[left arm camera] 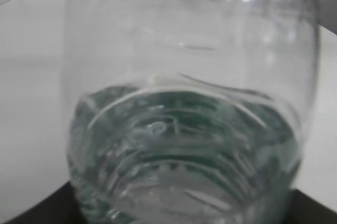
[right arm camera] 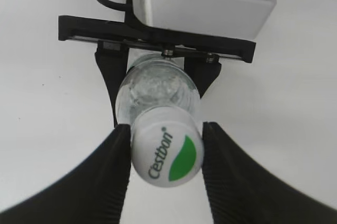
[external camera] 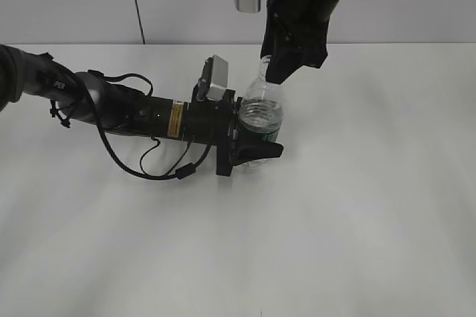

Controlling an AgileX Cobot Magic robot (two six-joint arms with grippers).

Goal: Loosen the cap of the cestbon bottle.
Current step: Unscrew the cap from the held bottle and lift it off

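Note:
The cestbon bottle point(external camera: 262, 112) stands upright on the white table, clear with a dark green label band low down. My left gripper point(external camera: 249, 146) is shut on its lower body from the left. The bottle point(left arm camera: 189, 129) fills the left wrist view. My right gripper point(external camera: 271, 71) comes down from above over the bottle's top and hides the cap in the exterior view. In the right wrist view the white cap point(right arm camera: 167, 150), with a green mark and "Cestbon" print, sits between my right gripper's point(right arm camera: 166, 126) two black fingers, which press its sides. The bottle's shoulder point(right arm camera: 158, 87) shows below.
The white table point(external camera: 357, 220) spreads around the bottle. The left arm point(external camera: 134, 112) lies low across the table from the left, with its cable looping in front. The left wrist camera block point(right arm camera: 200, 6) sits just left of the bottle. A grey wall stands at the back.

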